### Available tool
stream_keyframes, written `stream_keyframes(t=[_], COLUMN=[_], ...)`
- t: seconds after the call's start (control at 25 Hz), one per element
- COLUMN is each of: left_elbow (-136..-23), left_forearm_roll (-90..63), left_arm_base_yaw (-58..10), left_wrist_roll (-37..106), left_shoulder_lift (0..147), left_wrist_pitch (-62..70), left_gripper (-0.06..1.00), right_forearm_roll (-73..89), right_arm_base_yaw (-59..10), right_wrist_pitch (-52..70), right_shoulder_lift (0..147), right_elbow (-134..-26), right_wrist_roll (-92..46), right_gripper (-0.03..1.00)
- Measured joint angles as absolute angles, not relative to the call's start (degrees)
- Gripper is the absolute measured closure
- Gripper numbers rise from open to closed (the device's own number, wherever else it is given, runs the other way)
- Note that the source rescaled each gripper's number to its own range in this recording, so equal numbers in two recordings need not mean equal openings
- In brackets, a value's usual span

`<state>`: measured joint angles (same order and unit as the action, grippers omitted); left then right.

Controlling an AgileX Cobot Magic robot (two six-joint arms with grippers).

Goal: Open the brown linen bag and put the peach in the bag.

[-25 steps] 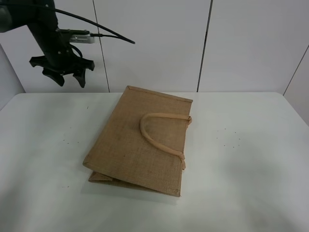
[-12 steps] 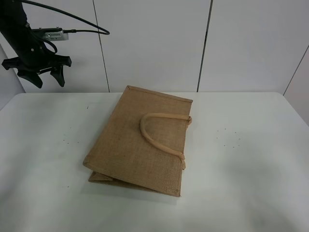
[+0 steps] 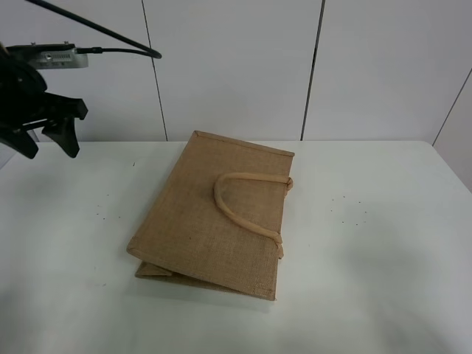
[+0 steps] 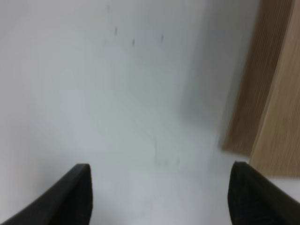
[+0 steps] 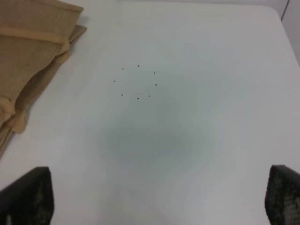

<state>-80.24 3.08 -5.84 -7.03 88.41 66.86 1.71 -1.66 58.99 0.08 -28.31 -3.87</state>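
Note:
The brown linen bag [image 3: 217,214] lies flat and folded in the middle of the white table [image 3: 369,251], one beige loop handle [image 3: 247,203] on top. Its edge shows in the left wrist view [image 4: 272,108] and the right wrist view [image 5: 28,56]. My left gripper [image 3: 46,140] hangs open and empty in the air at the far left, well away from the bag; its two dark fingertips [image 4: 70,192] stand wide apart. My right gripper [image 5: 154,199] is open and empty over bare table to the right of the bag; it is out of the exterior view. The peach is not in view.
A ring of small dark dots [image 5: 137,82] marks the table right of the bag. White wall panels [image 3: 236,66] stand behind the table. The table's right edge [image 3: 453,173] slants away at the back right.
My left arm has swung leftward and a little higher, from above the table's back left to the frame's left edge. The bag has not moved.

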Motion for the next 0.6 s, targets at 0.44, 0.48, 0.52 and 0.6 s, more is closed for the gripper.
stream_keyframes(t=[0.44, 0.48, 0.52, 0.6], left_elbow=[-49.8, -47.2, -45.1, -40.2], left_forearm_roll=[3.2, 3.2, 3.2, 3.2], left_arm_base_yaw=[-5.8, -5.8, -5.8, -5.8], left_wrist_roll=[-6.1, -5.4, -5.0, -4.6], left_shoulder_lift=[54.5, 51.0, 48.0, 41.1], left_wrist_pitch=[66.8, 66.8, 66.8, 66.3], left_gripper=[0.02, 0.02, 0.02, 0.02], right_forearm_roll=[1.7, 1.7, 1.7, 1.7], right_arm_base_yaw=[-1.7, -1.7, -1.7, -1.7], right_wrist_pitch=[59.0, 59.0, 59.0, 59.0], right_shoulder_lift=[0.1, 0.1, 0.1, 0.1], right_elbow=[-28.3, -28.3, -28.3, -28.3], right_wrist_roll=[-3.9, -3.9, -3.9, -3.9], right_gripper=[-0.03, -0.03, -0.03, -0.03])
